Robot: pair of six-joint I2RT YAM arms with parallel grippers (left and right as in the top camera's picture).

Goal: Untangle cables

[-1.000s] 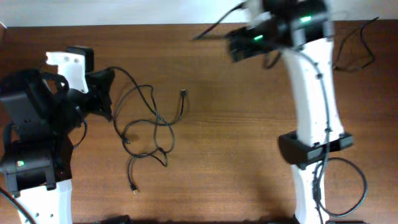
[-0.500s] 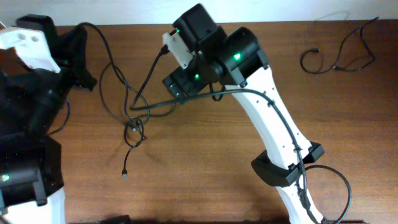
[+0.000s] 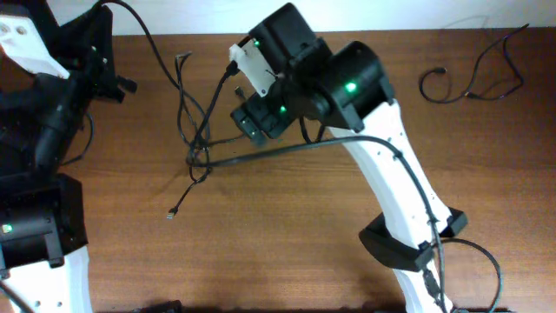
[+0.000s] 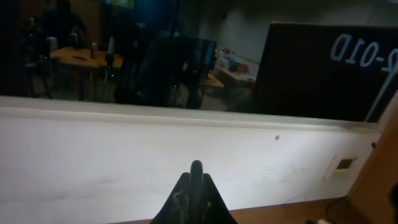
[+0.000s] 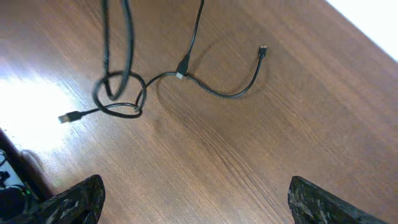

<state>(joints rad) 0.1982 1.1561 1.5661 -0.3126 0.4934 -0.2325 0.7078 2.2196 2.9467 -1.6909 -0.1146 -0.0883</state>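
Thin black cables lie knotted together on the wooden table left of centre, with one plug trailing at the front and another at the back. My left gripper is raised at the far left and shut on one cable, which arcs down to the knot; in the left wrist view the closed jaws pinch the cord and face the wall. My right gripper hovers over the tangle, open and empty. The right wrist view shows its fingers wide apart above the knot.
A separate black cable lies coiled at the back right of the table. The right arm's own thick wire hangs across the middle. A white wall borders the table's back edge.
My right arm swung from the back right over to the tangle. My left gripper lifted and pulled its cable back and left, dragging the knot and stretching the loops.
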